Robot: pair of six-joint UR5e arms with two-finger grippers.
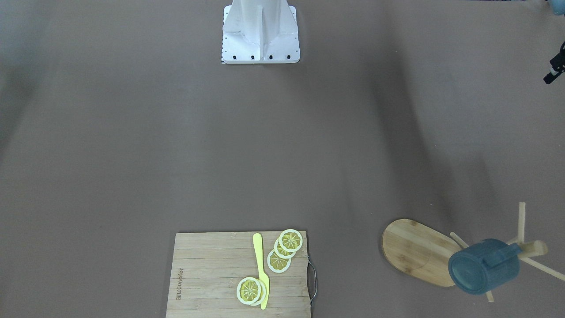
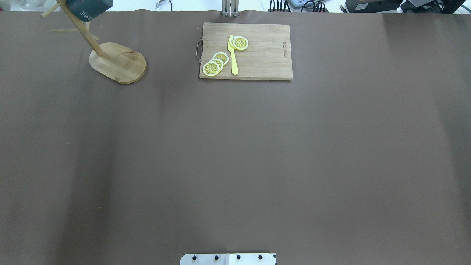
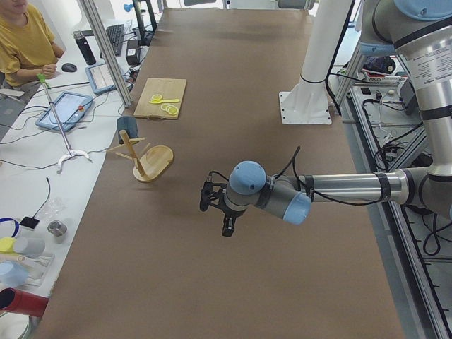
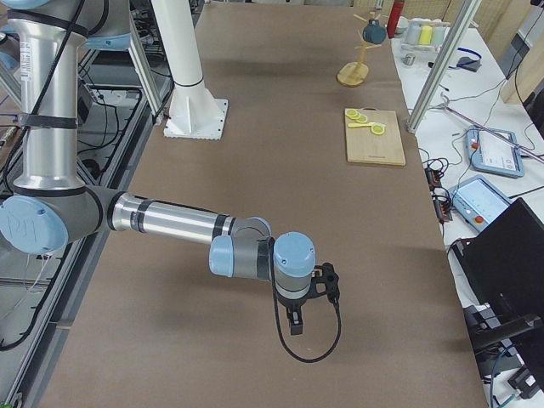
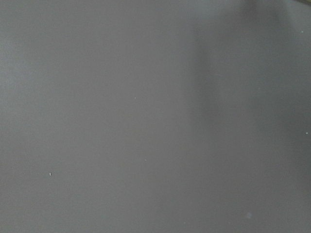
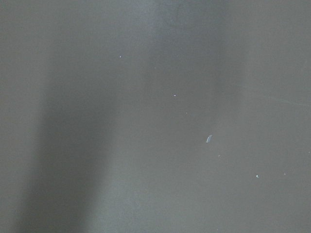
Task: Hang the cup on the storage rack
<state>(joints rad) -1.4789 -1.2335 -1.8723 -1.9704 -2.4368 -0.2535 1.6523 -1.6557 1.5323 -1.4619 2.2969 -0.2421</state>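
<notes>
In the overhead view, the storage rack (image 2: 117,63) is seen standing on its oval base at the far left corner of the tabletop (image 2: 235,154). The cup (image 2: 90,9) is hung by its handle on an upper peg, with white lettering showing on its side. Further right, at the far edge, a cutting board (image 2: 257,55) is laid flat, with lemon slices (image 2: 211,68) and a yellow knife (image 2: 233,60) resting on it. The left gripper (image 3: 227,227) and the right gripper (image 4: 295,323) are held above bare tabletop, well apart from the rack. Each is shown only in a side view, so it cannot be told whether either is spread or pressed together.
</notes>
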